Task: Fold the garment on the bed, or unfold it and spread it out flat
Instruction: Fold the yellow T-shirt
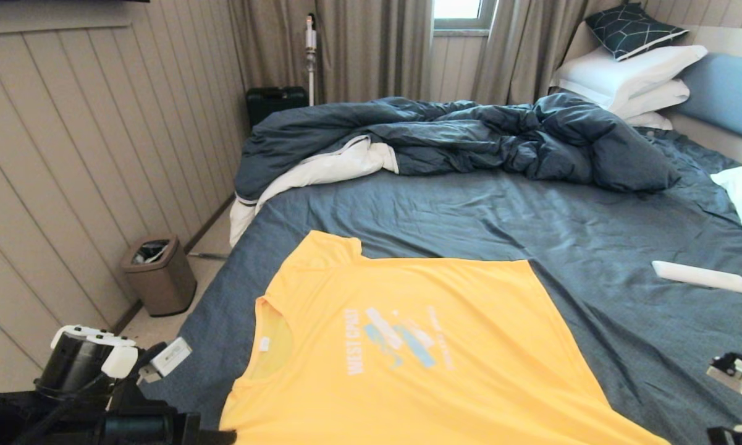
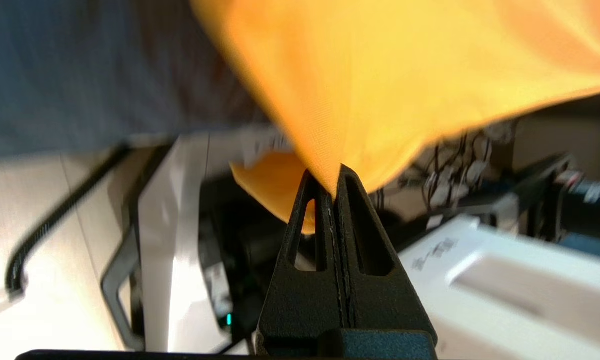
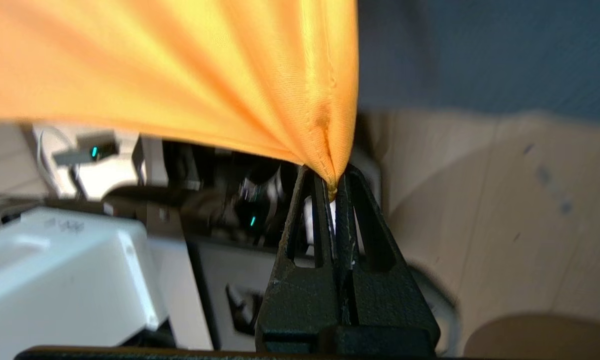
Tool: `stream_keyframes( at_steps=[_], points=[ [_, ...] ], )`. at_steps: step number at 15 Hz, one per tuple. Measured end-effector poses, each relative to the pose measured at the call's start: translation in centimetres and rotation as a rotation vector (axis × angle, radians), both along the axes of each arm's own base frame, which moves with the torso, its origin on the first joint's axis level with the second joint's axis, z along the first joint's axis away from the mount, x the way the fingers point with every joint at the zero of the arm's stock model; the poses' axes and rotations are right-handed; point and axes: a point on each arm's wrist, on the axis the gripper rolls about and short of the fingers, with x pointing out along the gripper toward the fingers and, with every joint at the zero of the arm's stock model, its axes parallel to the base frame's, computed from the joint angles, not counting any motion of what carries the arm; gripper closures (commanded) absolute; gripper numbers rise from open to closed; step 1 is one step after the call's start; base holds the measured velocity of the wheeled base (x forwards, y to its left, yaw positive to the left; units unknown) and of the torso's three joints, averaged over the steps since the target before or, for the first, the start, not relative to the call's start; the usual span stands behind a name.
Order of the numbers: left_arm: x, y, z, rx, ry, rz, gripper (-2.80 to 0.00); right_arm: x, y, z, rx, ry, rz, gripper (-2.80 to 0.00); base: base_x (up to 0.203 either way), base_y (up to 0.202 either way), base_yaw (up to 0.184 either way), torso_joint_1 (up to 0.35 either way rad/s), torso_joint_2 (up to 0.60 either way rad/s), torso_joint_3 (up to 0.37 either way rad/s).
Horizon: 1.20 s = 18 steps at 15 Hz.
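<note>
bed [image 1: 469, 216] with a slate-blue sheet fills the head view, a rumpled duvet [image 1: 469, 136] at twelve o'clock. yellow t-shirt [image 1: 420, 358] lies spread at six o'clock, chest print up. left gripper [image 2: 335, 192] and right gripper [image 3: 332, 192] each pinch the shirt's near edge, jaws clamped together on fabric.

Black-and-white bot, pretty chunky build

Both grippers, left gripper [image 2: 335, 187] and right gripper [image 3: 332, 192], have matte black triangular fingers with cut-out slots; white body panels, black cables, tiny teal lights.
</note>
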Motion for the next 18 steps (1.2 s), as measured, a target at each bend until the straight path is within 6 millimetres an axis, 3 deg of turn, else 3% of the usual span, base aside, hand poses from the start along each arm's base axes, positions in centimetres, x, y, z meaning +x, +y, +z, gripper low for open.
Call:
stream_keyframes(
  at_steps=[5,11,18],
  points=[
    [4.0,-0.3,2.0,-0.023,-0.031,0.031,0.0,3.4,-1.6,1.5,-0.004,-0.046,-0.002,0.0,0.0,0.0,0.0,0.0,0.0,0.0],
    [8.7,0.6,1.3,-0.033,-0.027,0.084,0.0,8.7,-1.2,1.2,0.043,-0.019,0.033,0.0,0.0,0.0,0.0,0.0,0.0,0.0],
    [12.4,0.2,-0.4,-0.032,-0.004,0.088,0.0,12.0,-1.7,0.4,0.048,-0.009,0.055,0.0,0.0,0.0,0.0,0.0,0.0,0.0]
  ],
)
